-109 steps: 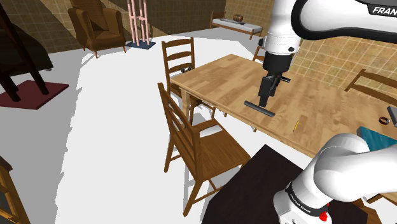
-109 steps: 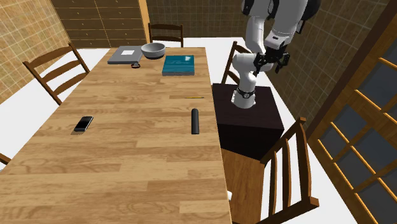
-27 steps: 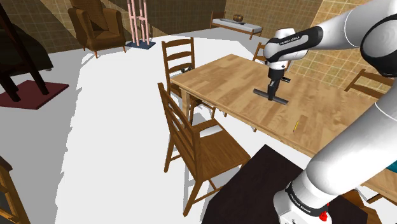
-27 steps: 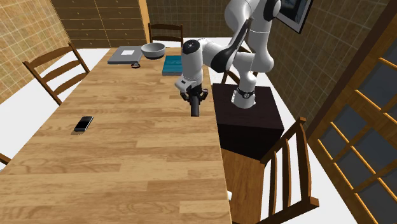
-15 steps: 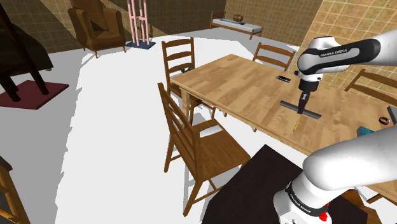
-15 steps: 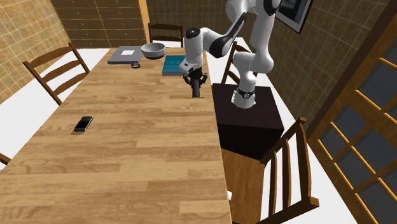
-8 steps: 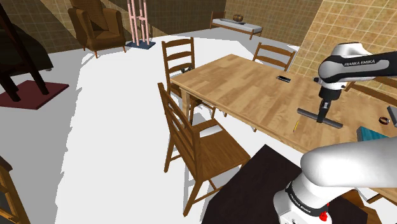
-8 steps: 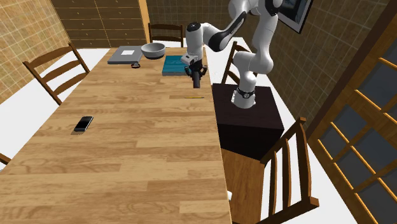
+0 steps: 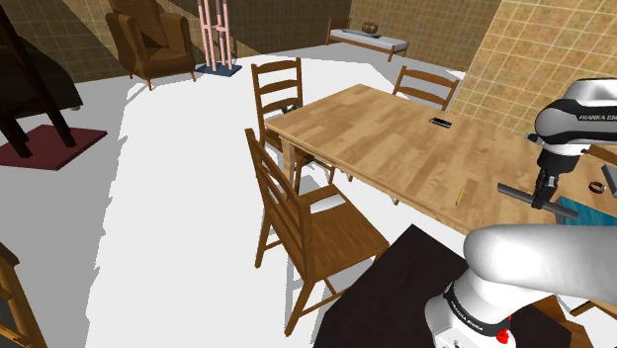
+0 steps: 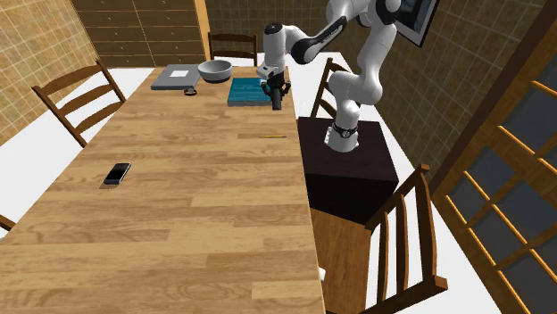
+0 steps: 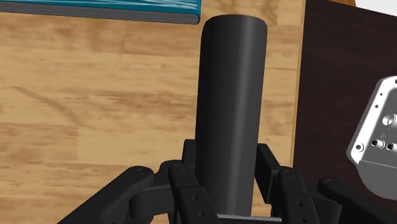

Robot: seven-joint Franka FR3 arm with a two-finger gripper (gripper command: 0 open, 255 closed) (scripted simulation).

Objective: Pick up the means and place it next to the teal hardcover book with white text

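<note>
A black cylinder (image 11: 232,108) is clasped between my gripper's (image 11: 230,188) two black fingers (image 11: 183,184), which are shut on it. In the second exterior view the gripper (image 10: 275,88) holds the cylinder (image 10: 276,100) over the table's right edge, at the near right corner of the teal hardcover book (image 10: 250,91). The shoulder view shows the cylinder (image 9: 519,193) as a level bar under the gripper (image 9: 542,195), just left of the teal book (image 9: 596,214). The book's edge (image 11: 102,9) lies just beyond the cylinder's far end.
On the wooden table (image 10: 178,223) lie a yellow pencil (image 10: 273,136), a dark phone (image 10: 116,172), a grey bowl (image 10: 214,70) and a flat grey device (image 10: 174,78). The dark stand (image 10: 348,165) adjoins the table's right edge. Wooden chairs (image 9: 297,213) surround the table.
My gripper has carried the black cylinder along the table's edge, past the pencil, up to the teal book's corner. The grip stays the same.
</note>
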